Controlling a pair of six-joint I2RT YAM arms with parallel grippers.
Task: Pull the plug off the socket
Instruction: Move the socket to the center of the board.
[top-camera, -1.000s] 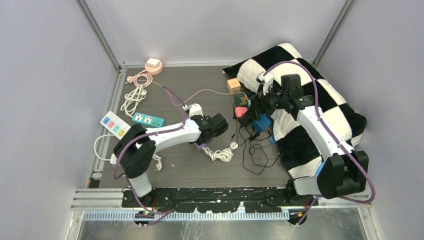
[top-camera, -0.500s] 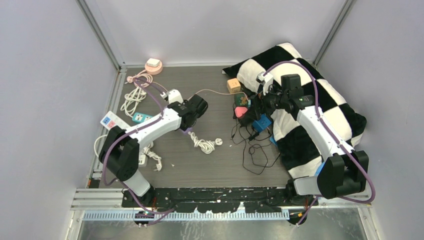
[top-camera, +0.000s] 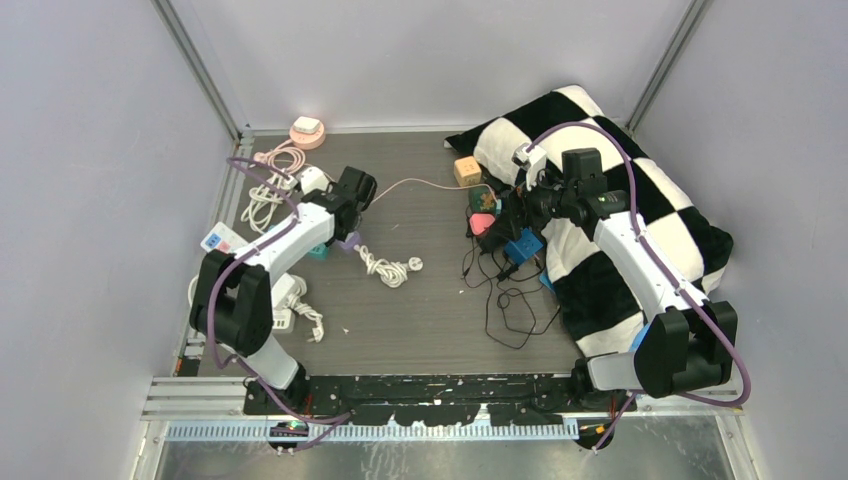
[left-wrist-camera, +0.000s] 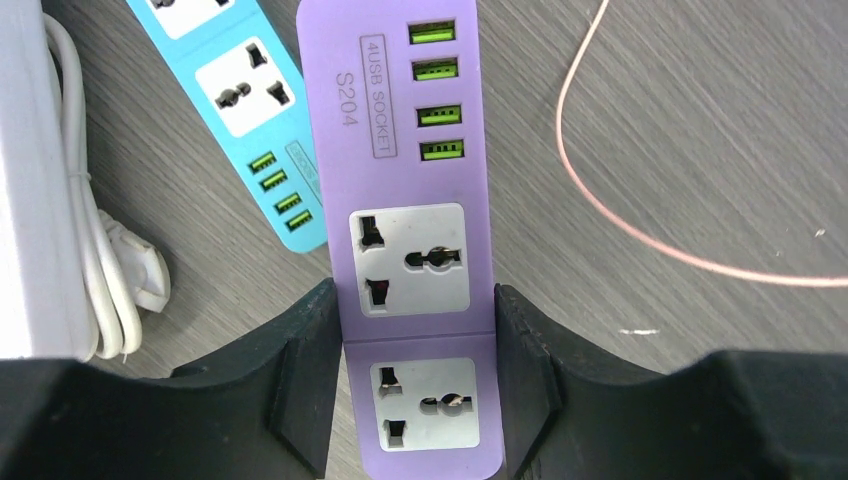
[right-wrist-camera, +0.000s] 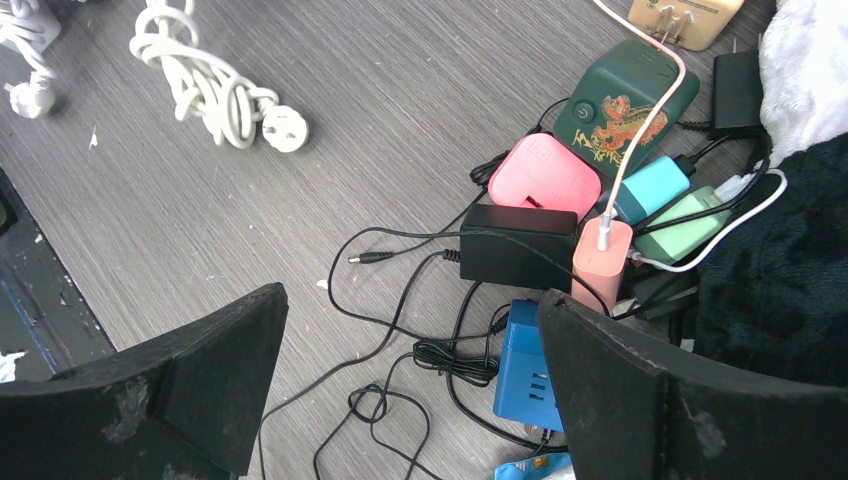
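Left end effector (left-wrist-camera: 413, 330) clamped on the socket strip; right end effector (right-wrist-camera: 410, 305) released, jaws wide.

From my station I count three power strips under the left wrist. One is the purple plastic power strip (left-wrist-camera: 400, 150), pinched across its width between both black fingers; four green USB ports and two sockets are showing. A teal power strip (left-wrist-camera: 255, 110) lies just beside it with four green ports, and a white power strip (left-wrist-camera: 25, 180) sits at the frame's left edge. One coiled white cord with a round plug (top-camera: 390, 268) trails from the purple strip over the grey wood-grain worktop (top-camera: 430, 330), between the arms. The right end effector hovers over one heap of chargers (right-wrist-camera: 545, 175): at least eight, pink, dark green, turquoise, mint, salmon, blue, beige and black, tangled in thin black leads.
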